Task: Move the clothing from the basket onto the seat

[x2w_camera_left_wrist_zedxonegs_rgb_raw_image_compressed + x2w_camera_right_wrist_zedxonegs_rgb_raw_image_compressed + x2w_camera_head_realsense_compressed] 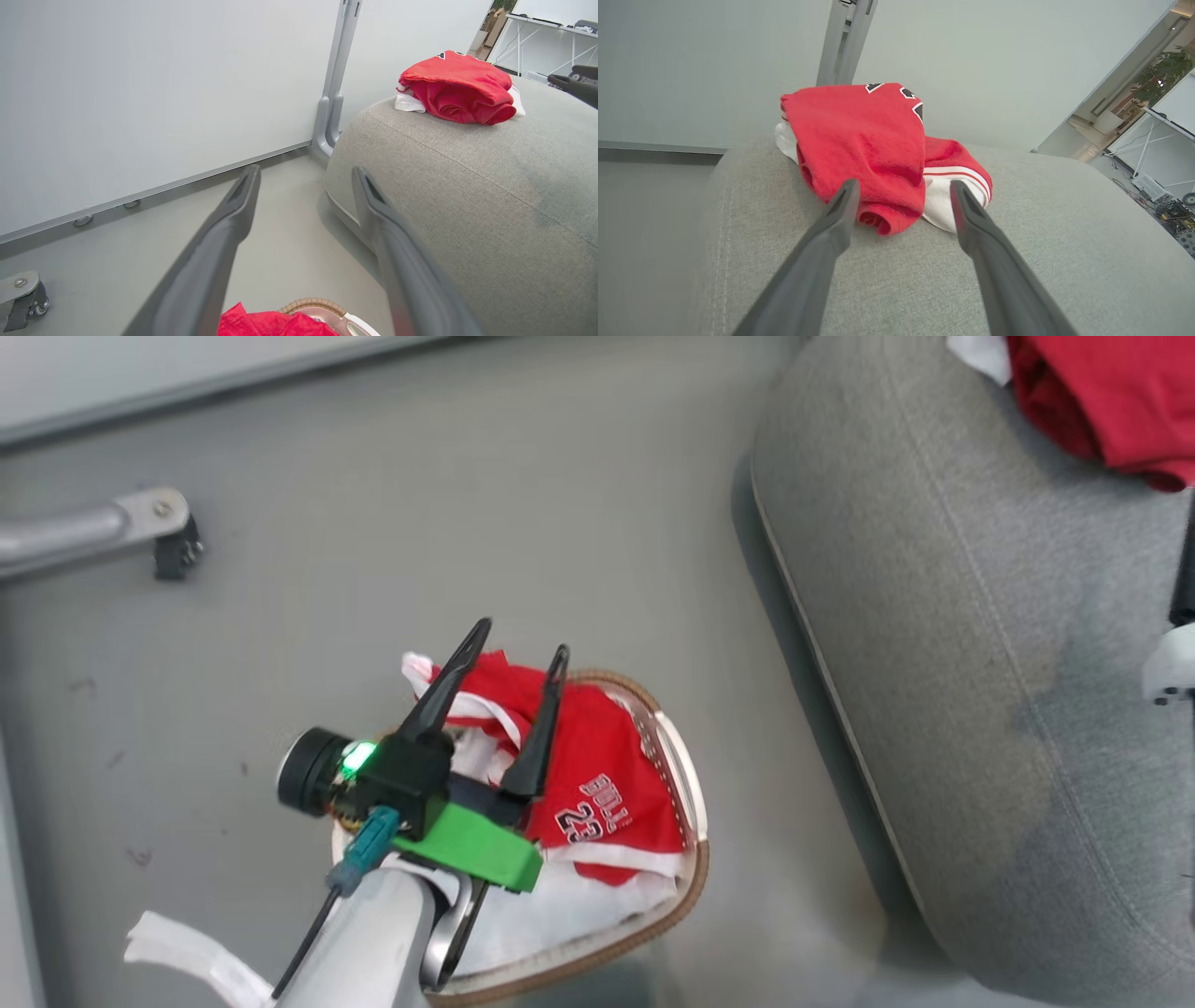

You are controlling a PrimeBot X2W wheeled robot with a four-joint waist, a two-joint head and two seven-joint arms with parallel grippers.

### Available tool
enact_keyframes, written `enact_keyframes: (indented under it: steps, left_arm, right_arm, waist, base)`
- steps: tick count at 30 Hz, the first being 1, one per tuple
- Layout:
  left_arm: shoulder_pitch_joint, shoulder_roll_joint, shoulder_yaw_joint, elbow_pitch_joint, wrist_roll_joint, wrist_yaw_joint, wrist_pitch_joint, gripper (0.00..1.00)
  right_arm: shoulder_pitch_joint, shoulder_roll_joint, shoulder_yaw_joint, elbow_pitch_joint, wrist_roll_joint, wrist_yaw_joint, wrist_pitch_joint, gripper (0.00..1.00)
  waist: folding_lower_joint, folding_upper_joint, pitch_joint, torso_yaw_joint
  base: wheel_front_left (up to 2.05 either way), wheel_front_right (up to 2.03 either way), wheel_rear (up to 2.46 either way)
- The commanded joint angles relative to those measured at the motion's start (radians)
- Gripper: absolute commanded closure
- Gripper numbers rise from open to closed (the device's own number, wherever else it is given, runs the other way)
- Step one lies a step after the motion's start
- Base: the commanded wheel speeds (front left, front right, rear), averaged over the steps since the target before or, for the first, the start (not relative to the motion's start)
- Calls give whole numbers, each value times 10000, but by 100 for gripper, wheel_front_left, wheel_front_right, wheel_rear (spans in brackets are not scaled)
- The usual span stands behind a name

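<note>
Head view, looking down on a grey floor [467,476]. At lower centre sits an oval white basket [695,868] with a brown woven rim. Inside it lies a printed red garment [597,775] with white trim and lettering that reads BULLS 23, resting on a white liner cloth [560,915].

The left end effector [521,639] hovers over the left part of the basket, its two dark fingers spread apart and holding nothing. Whether the tips touch the fabric cannot be told.

The grey seat [980,616] runs down the right side of the frame, with a strip of floor between it and the basket. At upper right, on the seat, lies a second red garment [1102,392].

Right wrist view: the right end effector [904,184] stands wide open and empty. Its fingertips are just short of the second red garment, which rests crumpled on the cushion at frame centre, free of both fingers.

By the look of it, one garment is delivered and one remains, so the step in hand is picking up the piece in the basket. The next move likely calls for the left fingers to come down on a thick red fold, avoiding the liner, then close, lift clear of the rim and carry it rightward to the seat.
</note>
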Motion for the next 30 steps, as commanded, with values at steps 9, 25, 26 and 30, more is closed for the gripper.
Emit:
enact_keyframes:
  steps: [9,25,26,30]
  left_arm:
    - [1152,-58,1471,4,-295,183,5,0]
    - [2757,-107,3536,397,-627,342,5,0]
    - [2892,-107,3556,408,-697,342,5,0]
    - [3307,-106,3476,428,-852,409,5,0]
  right_arm:
    - [103,892,1074,-337,509,-14,-2,0]
    - [2005,1714,3166,-1178,1814,-14,-2,0]
    - [2180,1705,3267,-1228,1949,-14,-2,0]
    - [2870,1716,3425,-1474,2301,-14,-2,0]
  waist:
    - [0,0,-2402,519]
    - [0,0,-3450,1320]
    - [0,0,-3508,1355]
    - [0,0,-3699,1494]
  base:
    - [0,0,0]
    - [0,0,0]
    - [0,0,0]
    - [0,0,0]
